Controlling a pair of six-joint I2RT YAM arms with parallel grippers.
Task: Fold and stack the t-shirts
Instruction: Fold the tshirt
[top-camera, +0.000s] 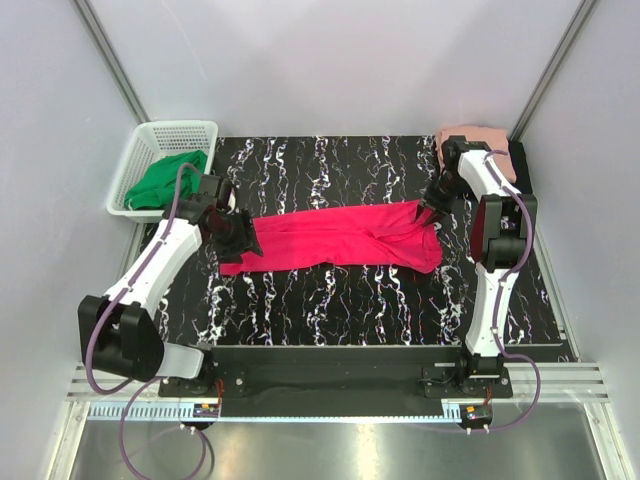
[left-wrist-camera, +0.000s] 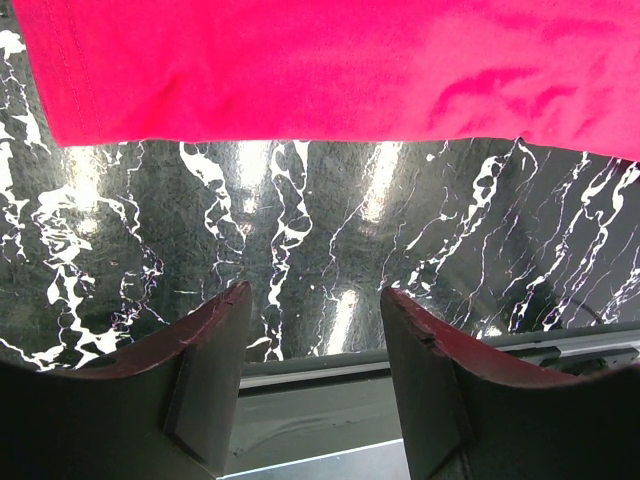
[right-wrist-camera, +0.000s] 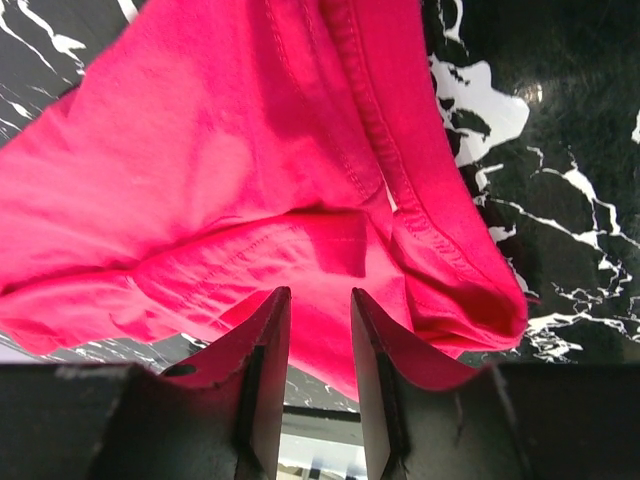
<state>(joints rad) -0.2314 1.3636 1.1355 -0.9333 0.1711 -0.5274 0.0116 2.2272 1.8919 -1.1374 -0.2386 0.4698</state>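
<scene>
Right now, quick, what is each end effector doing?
Left end effector: open, holding nothing.
Right end effector: fingers slightly apart at the pink shirt; cannot tell if it grips.

No text, label, brand, number or sign can be read in any view.

I'm driving two matching arms: the left arm (top-camera: 150, 268) and right arm (top-camera: 488, 305) have white shells between black joints and black base blocks. A purple-grey cable (top-camera: 88, 360) loops beside each. On the left gripper (left-wrist-camera: 315, 300) the fingers (left-wrist-camera: 210, 380) are dark, maroon-tinged wedges.
</scene>
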